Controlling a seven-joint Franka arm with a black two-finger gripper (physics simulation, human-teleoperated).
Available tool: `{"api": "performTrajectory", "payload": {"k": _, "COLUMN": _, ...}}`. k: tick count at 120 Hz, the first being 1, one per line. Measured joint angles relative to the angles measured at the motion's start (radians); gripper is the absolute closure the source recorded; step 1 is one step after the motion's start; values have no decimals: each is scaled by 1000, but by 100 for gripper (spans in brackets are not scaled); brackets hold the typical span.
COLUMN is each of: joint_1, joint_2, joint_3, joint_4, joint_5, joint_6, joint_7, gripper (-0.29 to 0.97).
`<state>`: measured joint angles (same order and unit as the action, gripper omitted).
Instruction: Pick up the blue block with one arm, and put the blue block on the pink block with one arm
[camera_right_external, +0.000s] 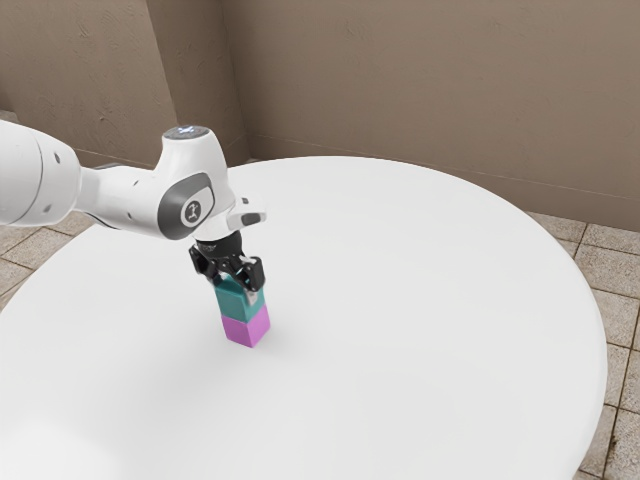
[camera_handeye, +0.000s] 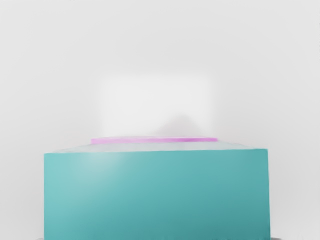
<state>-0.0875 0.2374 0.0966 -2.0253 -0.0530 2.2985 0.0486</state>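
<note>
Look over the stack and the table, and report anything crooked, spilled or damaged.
Nothing stands out. The blue block sits flat on the pink block, their sides closely lined up, with the tool at its top. Both blocks look intact, and the white table shows no spill or mark.

— Soft, even light is falling on the white table; shadows are showing only faintly.
— It is greying toward the exterior view's lower left, and a pale patch is glowing beyond the blue block.

One blue block, one pink block.
</note>
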Motion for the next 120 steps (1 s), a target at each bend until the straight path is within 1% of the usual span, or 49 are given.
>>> {"api": "performTrajectory", "payload": {"k": 21, "joint_1": 0, "joint_2": -1, "joint_3": 0, "joint_4": 0, "joint_5": 2, "joint_6": -2, "joint_7": 9, "gripper": 6}}
{"api": "performTrajectory", "payload": {"k": 50, "joint_1": 1, "joint_2": -17, "joint_3": -2, "joint_4": 1, "joint_5": 6, "joint_6": -5, "joint_7": 19, "gripper": 2}}
{"api": "performTrajectory", "payload": {"k": 58, "joint_1": 1, "joint_2": -76, "joint_3": -16, "joint_4": 7, "joint_5": 14, "joint_6": -15, "joint_7": 22, "gripper": 1}}
{"api": "performTrajectory", "payload": {"k": 67, "joint_1": -4, "joint_2": -189, "joint_3": -32, "joint_4": 13, "joint_5": 21, "joint_6": -43, "joint_7": 24, "gripper": 1}}
{"api": "performTrajectory", "payload": {"k": 75, "joint_1": -19, "joint_2": -282, "joint_3": -30, "joint_4": 19, "joint_5": 24, "joint_6": -92, "joint_7": 26, "gripper": 1}}
{"api": "performTrajectory", "payload": {"k": 83, "joint_1": -26, "joint_2": -319, "joint_3": -22, "joint_4": 38, "joint_5": 25, "joint_6": -164, "joint_7": 28, "gripper": 1}}
{"api": "performTrajectory", "payload": {"k": 102, "joint_1": 15, "joint_2": -318, "joint_3": 28, "joint_4": 102, "joint_5": 64, "joint_6": -369, "joint_7": 34, "gripper": 0}}
{"api": "performTrajectory", "payload": {"k": 120, "joint_1": 19, "joint_2": -311, "joint_3": 35, "joint_4": 109, "joint_5": 76, "joint_6": -475, "joint_7": 42, "gripper": 0}}
